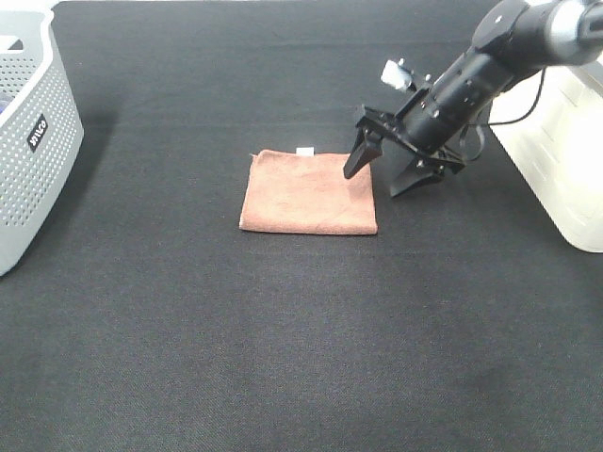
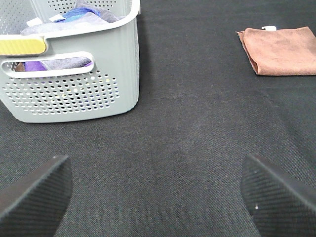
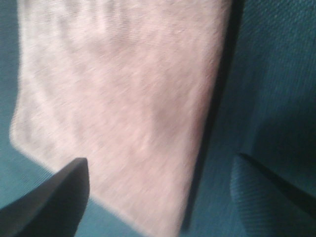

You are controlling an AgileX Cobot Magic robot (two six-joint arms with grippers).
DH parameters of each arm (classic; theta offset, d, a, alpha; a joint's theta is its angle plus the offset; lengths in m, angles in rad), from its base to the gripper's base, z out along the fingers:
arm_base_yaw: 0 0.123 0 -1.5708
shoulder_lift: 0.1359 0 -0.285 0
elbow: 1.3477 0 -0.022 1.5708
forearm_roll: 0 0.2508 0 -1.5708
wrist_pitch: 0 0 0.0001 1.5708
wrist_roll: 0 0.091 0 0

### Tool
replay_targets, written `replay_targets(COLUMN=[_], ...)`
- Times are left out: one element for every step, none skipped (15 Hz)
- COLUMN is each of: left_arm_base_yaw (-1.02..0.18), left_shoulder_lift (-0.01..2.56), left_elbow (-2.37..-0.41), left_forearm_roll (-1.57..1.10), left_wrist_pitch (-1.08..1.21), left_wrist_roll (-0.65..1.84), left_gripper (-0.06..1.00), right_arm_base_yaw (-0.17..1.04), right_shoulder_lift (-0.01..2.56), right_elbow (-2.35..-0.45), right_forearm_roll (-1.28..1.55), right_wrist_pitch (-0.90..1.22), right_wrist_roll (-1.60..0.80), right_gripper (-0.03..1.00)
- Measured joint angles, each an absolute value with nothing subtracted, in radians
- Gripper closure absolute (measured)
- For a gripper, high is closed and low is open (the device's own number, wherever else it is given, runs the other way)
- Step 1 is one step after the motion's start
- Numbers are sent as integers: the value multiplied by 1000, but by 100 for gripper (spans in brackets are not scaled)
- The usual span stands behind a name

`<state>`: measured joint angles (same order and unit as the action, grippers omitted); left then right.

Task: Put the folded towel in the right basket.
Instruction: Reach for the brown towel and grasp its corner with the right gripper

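Right claw hangs spread wide at the edge of the folded towel. One finger is over the brown cloth and the other over bare worktop just outside it, so that edge lies between the jaws. Whether the tips touch, I cannot tell. The towel lies flat on the worktop, unlifted, and the white right basket stands just behind the claw, away from the towel. This looks like the reach-to-grasp step. Next it likely must drop, pinch all folded layers, lift, and swing back over the basket rim. Left claw, also spread, sits well apart from the towel.
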<state>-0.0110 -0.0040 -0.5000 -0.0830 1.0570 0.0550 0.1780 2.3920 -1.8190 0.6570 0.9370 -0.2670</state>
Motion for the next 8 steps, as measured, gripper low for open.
replay_targets(left_arm_base_yaw=[-11, -11, -11, -11, -11, -11, -11, -11], left_shoulder_lift=[-4, -4, -4, -4, -4, -4, -4, -4], left_elbow=[-500, -500, -500, -500, -500, -500, -500, -500], left_forearm_roll=[-83, -83, -83, -83, -83, -83, -83, -83], left_wrist_pitch=[1057, 1057, 1057, 1057, 1057, 1057, 1057, 1057], left_wrist_roll=[55, 55, 55, 55, 55, 55, 55, 55], left_gripper=[7, 7, 7, 7, 7, 7, 7, 7], right_arm_base_yaw=[178, 178, 177, 176, 176, 182, 194, 211], right_shoulder_lift=[2409, 2409, 2419, 2424, 2430, 2438, 2441, 2447], right_elbow=[-1822, -1822, -1827, -1829, -1835, -1837, -1837, -1837], right_forearm_roll=[657, 657, 660, 665, 670, 685, 700, 703], right_wrist_pitch=[930, 930, 927, 927, 929, 928, 920, 912], right_wrist_roll=[-273, -273, -274, -274, -277, -303, -324, -335], right_gripper=[22, 22, 23, 23, 23, 29, 35, 43])
